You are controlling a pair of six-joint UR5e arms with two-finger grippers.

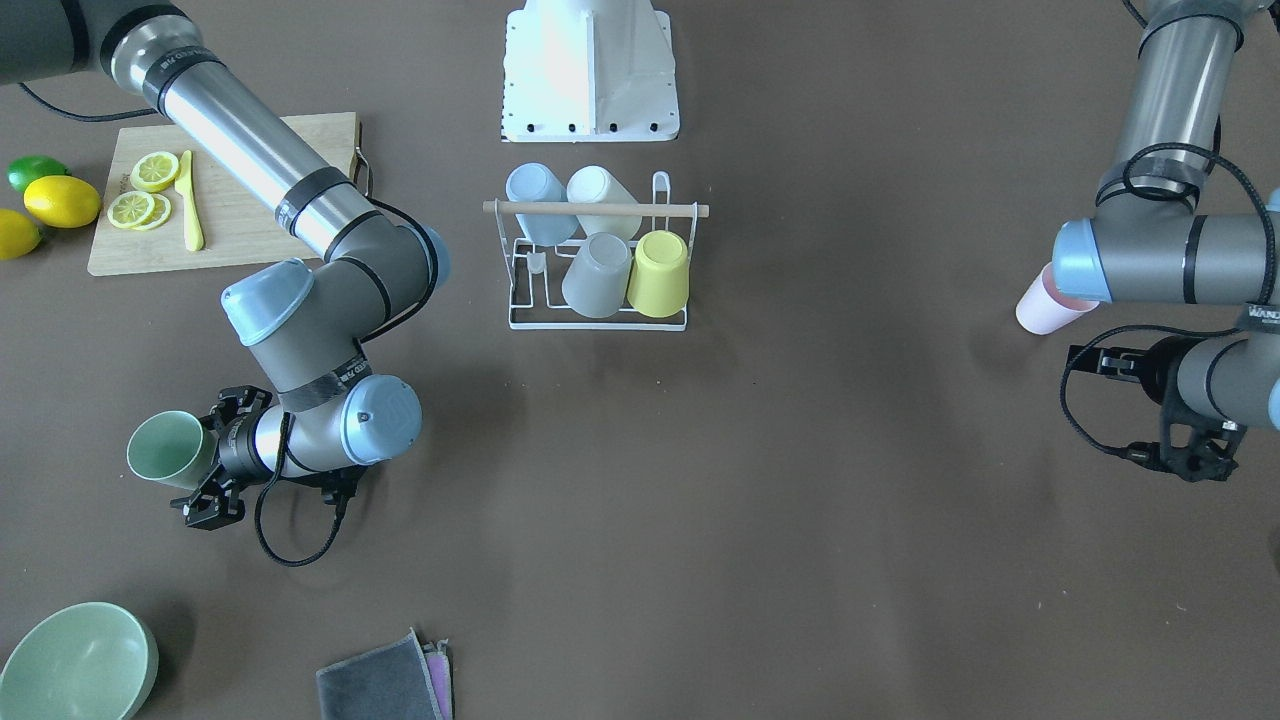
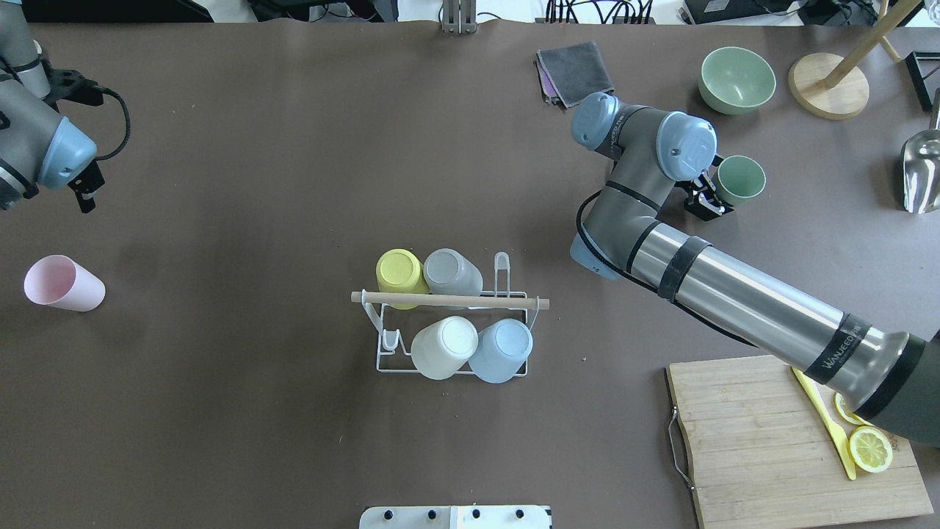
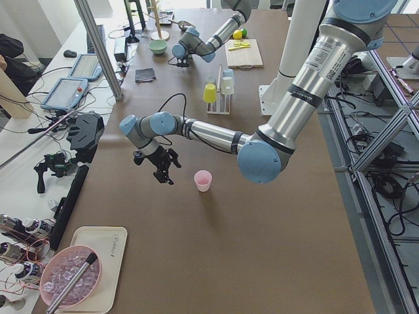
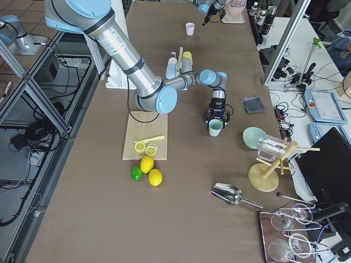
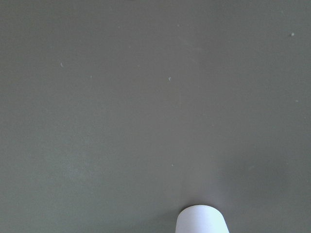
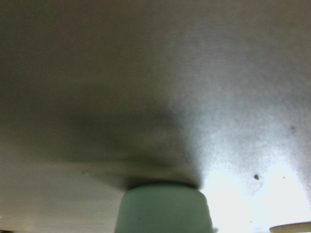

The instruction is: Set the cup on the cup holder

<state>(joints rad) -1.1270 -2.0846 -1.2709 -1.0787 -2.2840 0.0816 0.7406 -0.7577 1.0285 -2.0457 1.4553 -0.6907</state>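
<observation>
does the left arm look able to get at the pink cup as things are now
Likely yes: the pink cup stands upright by itself, and the left gripper hangs open just beside it, pointing down, with nothing between them.

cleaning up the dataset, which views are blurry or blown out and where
Right wrist view: soft focus, the green cup is a blur at the bottom edge, glare whitens the table lower right, heavy shadow upper left; left wrist view: even light, pink cup washed near white; front-facing view: white robot base blown out; overhead view: sharp.
</observation>
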